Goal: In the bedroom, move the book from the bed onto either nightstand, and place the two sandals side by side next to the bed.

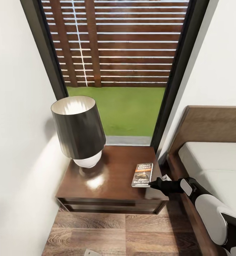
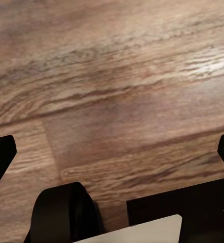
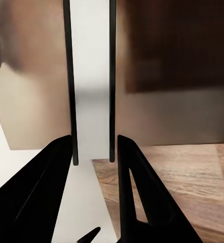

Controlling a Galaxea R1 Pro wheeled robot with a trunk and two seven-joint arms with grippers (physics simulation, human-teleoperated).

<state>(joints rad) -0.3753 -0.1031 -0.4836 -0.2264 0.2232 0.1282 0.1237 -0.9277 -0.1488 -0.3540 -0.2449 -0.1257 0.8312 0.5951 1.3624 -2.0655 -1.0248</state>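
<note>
The book point(image 1: 142, 174), with a dark cover, orange band and white lettering, is at the front right corner of the nightstand point(image 1: 107, 170). I cannot tell whether it rests on the top. My right gripper point(image 1: 151, 184) is shut on its near edge. In the right wrist view the book point(image 3: 91, 76) is edge-on, white pages between dark covers, clamped between the black fingers point(image 3: 129, 167) of the right gripper point(image 3: 93, 152). My left gripper point(image 2: 112, 152) is open over the plank floor. The bed point(image 1: 217, 167) lies to the right. The sandals are out of view.
A dark-shaded lamp point(image 1: 78, 131) with a white base stands on the nightstand's left half. A white wall point(image 1: 18, 142) closes the left side. Behind is the tall window point(image 1: 121, 71) with lawn and slat fence. The wood floor point(image 1: 125, 231) runs in front.
</note>
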